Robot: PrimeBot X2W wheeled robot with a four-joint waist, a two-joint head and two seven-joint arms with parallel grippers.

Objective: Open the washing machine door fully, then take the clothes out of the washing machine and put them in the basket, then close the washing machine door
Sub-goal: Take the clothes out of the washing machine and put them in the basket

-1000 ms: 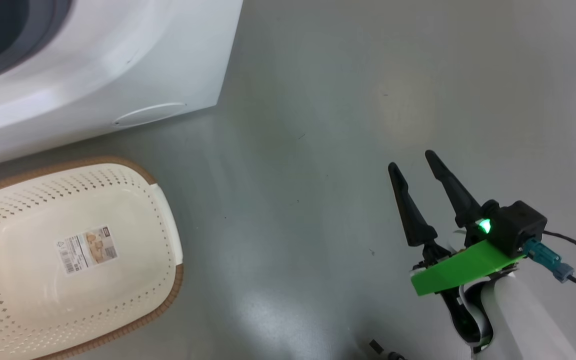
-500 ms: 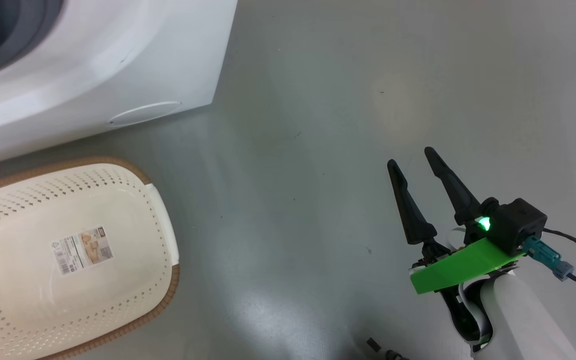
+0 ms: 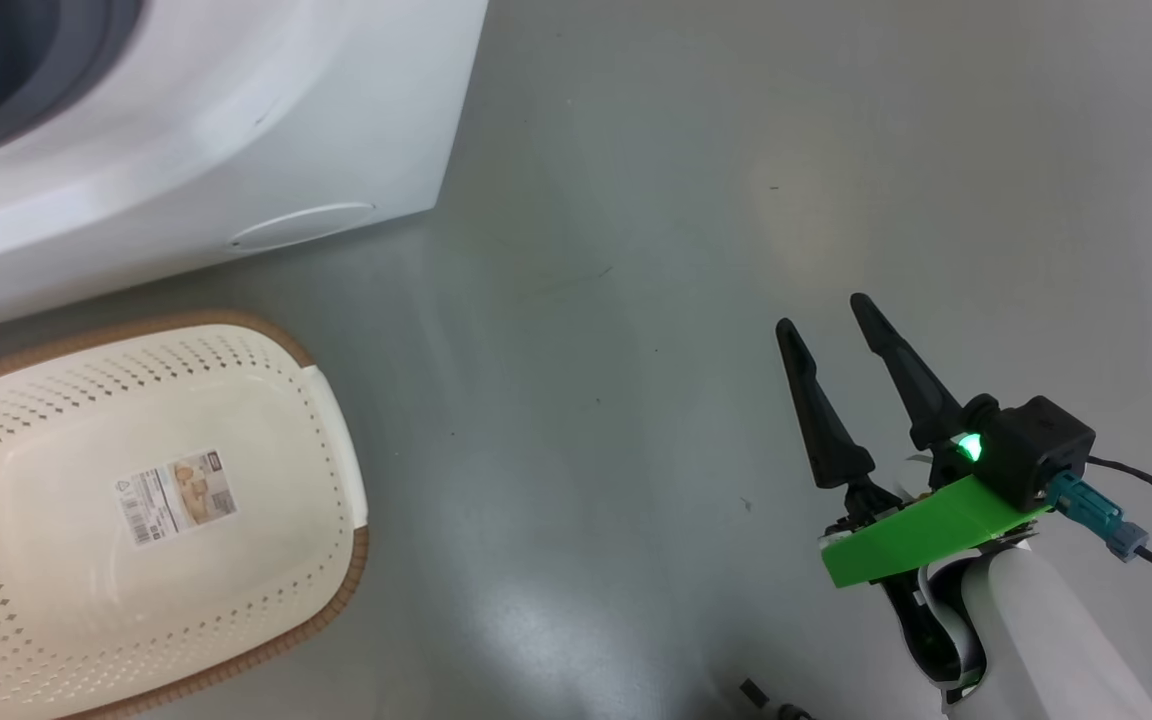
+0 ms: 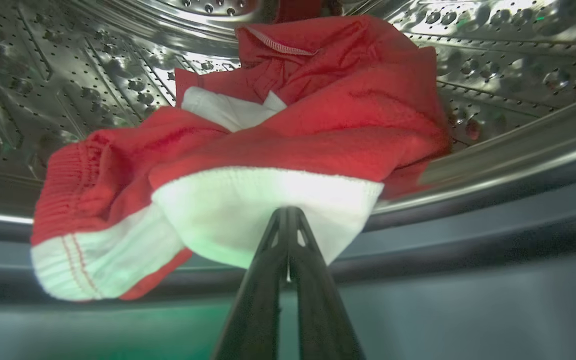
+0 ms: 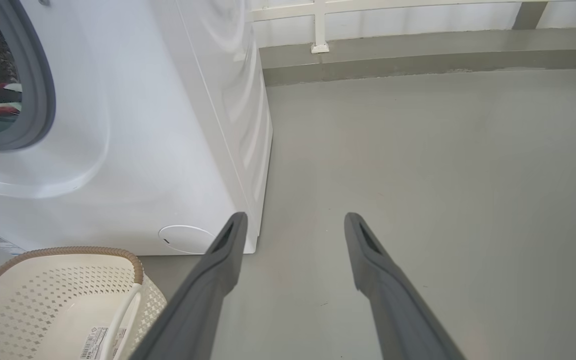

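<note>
In the steel drum (image 4: 493, 55) of the washing machine (image 3: 236, 120) lie the clothes (image 4: 328, 125) (red fabric with white bands). The left gripper (image 4: 288, 210) has its 2 fingers pinched together on a white hem at the drum's lip. The basket (image 3: 336, 600) sits on the floor (image 3: 686, 200) just before the machine, a paper label (image 3: 179, 497) on its bottom. The right gripper (image 3: 822, 316) hovers well apart, fingers spread wide, holding nothing.

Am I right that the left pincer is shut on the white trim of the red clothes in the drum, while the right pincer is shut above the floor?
Not quite: the right pincer is open, its fingers well apart above the floor, as the head view shows. The left pincer is shut on the white trim of the red clothes in the drum.
</note>
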